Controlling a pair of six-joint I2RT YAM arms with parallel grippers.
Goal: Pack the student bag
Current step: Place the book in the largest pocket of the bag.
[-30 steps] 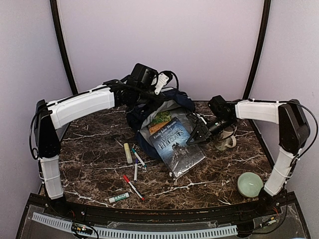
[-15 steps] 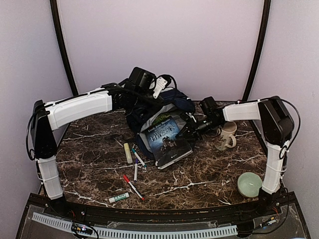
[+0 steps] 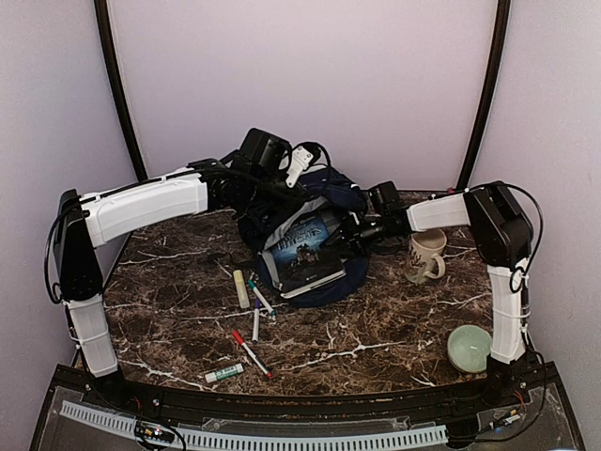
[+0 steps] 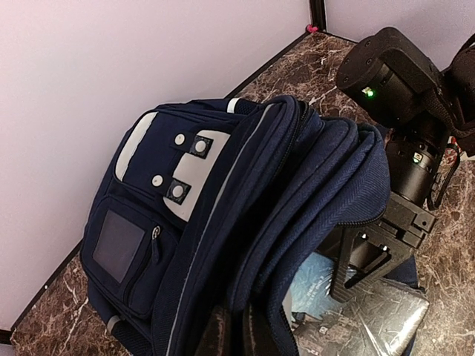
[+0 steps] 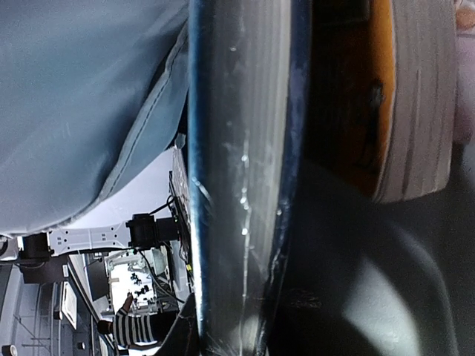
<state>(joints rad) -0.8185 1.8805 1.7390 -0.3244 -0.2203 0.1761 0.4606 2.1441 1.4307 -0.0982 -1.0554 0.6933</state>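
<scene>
The student bag (image 3: 324,193), navy with a white patch, lies at the back centre with its mouth open toward the front. My left gripper (image 3: 284,193) is shut on the upper edge of the mouth and holds it up; in the left wrist view (image 4: 241,334) the fabric (image 4: 223,222) is pinched between the fingers. My right gripper (image 3: 350,230) is shut on a dark hardcover book (image 3: 300,252), which lies partly inside the bag. In the right wrist view the book's edge (image 5: 237,185) fills the middle, between the bag's grey lining (image 5: 89,96) and an orange book (image 5: 349,96) inside.
A beige mug (image 3: 427,256) stands right of the bag and a green bowl (image 3: 470,348) sits near the front right. A glue stick (image 3: 241,287), pens (image 3: 258,303), a red marker (image 3: 249,349) and a green marker (image 3: 223,373) lie front left of the bag.
My right gripper has moved left and back with the book, sliding it from the table in front of the bag deeper into the open mouth. The left gripper keeps holding the bag's edge.
</scene>
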